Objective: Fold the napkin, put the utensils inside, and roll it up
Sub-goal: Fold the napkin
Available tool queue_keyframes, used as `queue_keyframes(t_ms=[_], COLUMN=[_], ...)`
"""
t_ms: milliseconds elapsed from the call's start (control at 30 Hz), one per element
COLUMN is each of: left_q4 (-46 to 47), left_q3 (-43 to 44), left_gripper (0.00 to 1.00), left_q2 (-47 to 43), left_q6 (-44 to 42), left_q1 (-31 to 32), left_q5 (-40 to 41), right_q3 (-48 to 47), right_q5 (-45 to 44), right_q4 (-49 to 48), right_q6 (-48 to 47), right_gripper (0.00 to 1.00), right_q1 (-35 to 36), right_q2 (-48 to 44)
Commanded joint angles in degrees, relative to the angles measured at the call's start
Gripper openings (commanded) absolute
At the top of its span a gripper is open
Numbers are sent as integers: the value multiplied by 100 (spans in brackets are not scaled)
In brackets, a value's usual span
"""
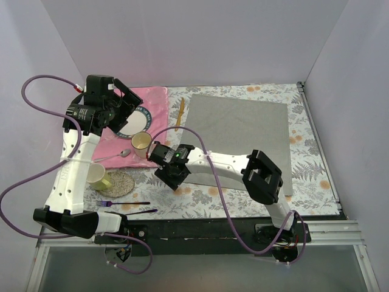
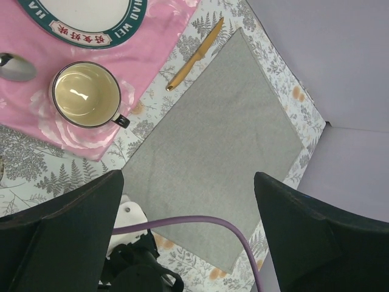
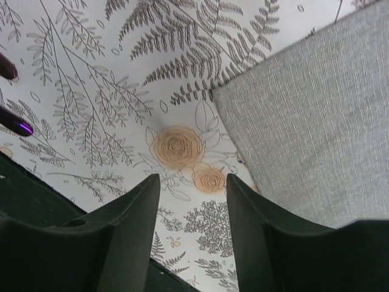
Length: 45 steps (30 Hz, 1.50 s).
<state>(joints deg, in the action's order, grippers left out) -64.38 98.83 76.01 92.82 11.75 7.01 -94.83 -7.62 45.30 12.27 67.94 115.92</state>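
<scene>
Left claw [image 2: 188, 176]: open wide and empty, held high above the table [image 1: 316, 164], probably parked out of the way.
Plate [image 2: 91, 30]: on the pink placemat [image 2: 146, 36]; its dark rim bears lettering, with a red label of Chinese characters too small to read.
Cup [image 2: 86, 94]: on the placemat's corner, handle toward the napkin [image 1: 237, 140].
Right claw [image 3: 191, 182]: open and empty, low over the table just beside the napkin's near left corner, seemingly lined up to pinch it for a first fold.
Wooden knife [image 2: 196, 56]: between placemat and napkin, likely staged for wrapping.
Napkin: grey, spread flat, not yet folded, right of the placemat.
</scene>
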Motion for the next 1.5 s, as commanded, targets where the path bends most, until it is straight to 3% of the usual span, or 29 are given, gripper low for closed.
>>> queue_keyframes(t_ms=[0, 867, 1233, 1467], left_q4=[-189, -31, -4, 31], left_q3=[-162, -417, -399, -417], left_gripper=[88, 86, 85, 85], left_q2=[-227, -236, -165, -148], left_q6=[-62, -62, -141, -158], left_q1=[-76, -164, -208, -243], left_q5=[-58, -463, -551, -613], right_q3=[-703, -308, -247, -440], right_q5=[6, 990, 850, 314], right_q4=[163, -724, -803, -374], right_q6=[-181, -375, -384, -59], right_gripper=[56, 48, 45, 36], right_q1=[-18, -501, -510, -466], right_q2=[369, 766, 1003, 1345])
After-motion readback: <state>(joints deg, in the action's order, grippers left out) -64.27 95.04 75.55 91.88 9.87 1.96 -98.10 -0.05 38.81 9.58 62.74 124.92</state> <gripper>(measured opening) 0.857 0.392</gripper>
